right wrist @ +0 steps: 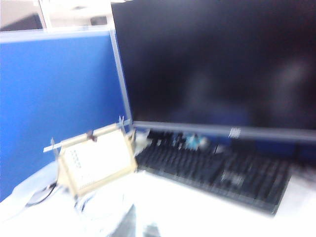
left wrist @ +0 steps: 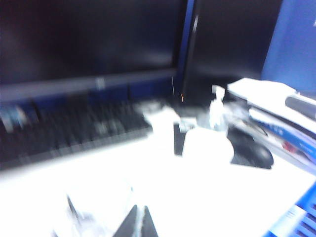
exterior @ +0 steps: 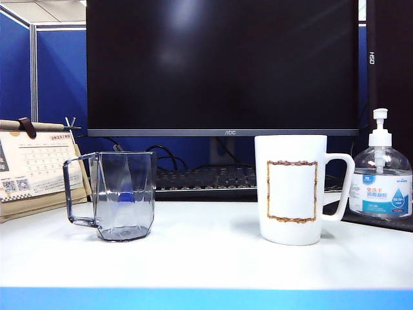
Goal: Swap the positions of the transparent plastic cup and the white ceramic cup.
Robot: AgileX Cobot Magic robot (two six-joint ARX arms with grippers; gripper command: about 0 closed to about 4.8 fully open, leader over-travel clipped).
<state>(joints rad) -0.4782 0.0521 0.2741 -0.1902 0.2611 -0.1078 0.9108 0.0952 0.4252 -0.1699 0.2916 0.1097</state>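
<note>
In the exterior view the transparent plastic cup (exterior: 122,197) stands on the left of the white table, its handle pointing left. The white ceramic cup (exterior: 290,190) stands on the right with its handle pointing right. No gripper shows in that view. The left wrist view is blurred. My left gripper (left wrist: 137,223) is shut and empty above the table, the transparent plastic cup (left wrist: 91,212) is a faint shape beside it, and the white ceramic cup (left wrist: 207,145) stands farther off. In the blurred right wrist view my right gripper (right wrist: 140,226) has its fingertips close together, empty, beside the transparent plastic cup (right wrist: 98,210).
A large dark monitor (exterior: 222,64) and a black keyboard (exterior: 203,179) stand behind the cups. A desk calendar (exterior: 35,168) is at the far left and a clear pump bottle (exterior: 382,174) at the far right. A black mouse (left wrist: 252,150) and stacked papers (left wrist: 276,106) lie beyond the white cup.
</note>
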